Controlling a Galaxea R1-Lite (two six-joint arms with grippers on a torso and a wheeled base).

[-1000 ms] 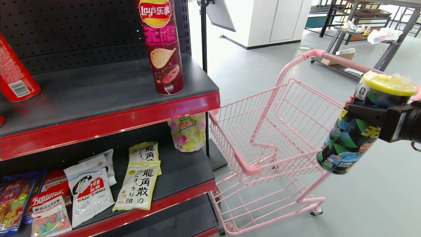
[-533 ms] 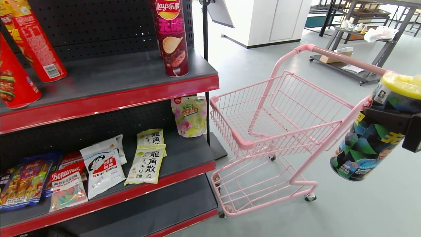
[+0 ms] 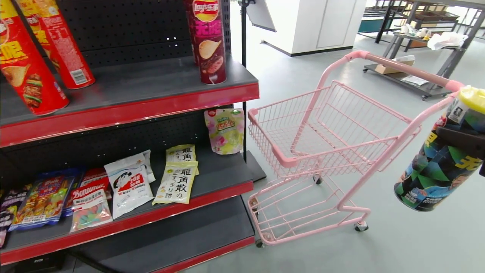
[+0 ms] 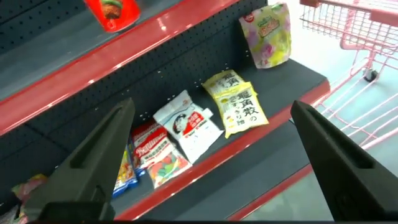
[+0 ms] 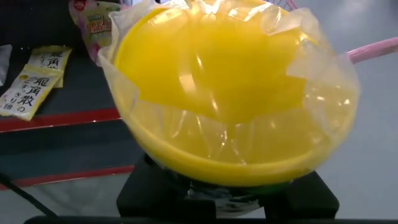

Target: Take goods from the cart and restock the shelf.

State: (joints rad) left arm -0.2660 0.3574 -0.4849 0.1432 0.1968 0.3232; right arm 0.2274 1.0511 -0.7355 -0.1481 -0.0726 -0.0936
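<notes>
Now, over the last second the whole head view has swung to take in more of the shelf (image 3: 151, 100). Two red tubes (image 3: 28, 72) on its upper board have come into frame, so read that as the camera turning, not as goods moving. Through it all the right claw (image 3: 452, 146) has kept its hold on the chip can (image 3: 435, 170), closed across the can's upper body. The can hangs tilted in the air, outside the pink cart (image 3: 322, 125) and beyond its handle, well apart from the shelf. I judge the pick from the cart finished and the carry toward the shelf in progress, with placing not yet begun.

The left claw (image 4: 210, 115) hovers before the lower shelf with its jaws wide apart and nothing between them.

The can is a tall, smooth cylinder with a glossy printed wrap in blue, green and black. Its yellow plastic lid (image 5: 230, 93) is flat and covered by a crinkled clear film. Because the wall looks slick, you should expect it to slip if the grip loosens.

The cart is thin pink wire mesh, and its basket looks bare. The shelf boards are flat dark metal with red lips and a pegboard back. A maroon tube (image 3: 208, 41) stands upright on the upper board, and soft, flat candy bags (image 3: 176, 182) lie on the lower one.
</notes>
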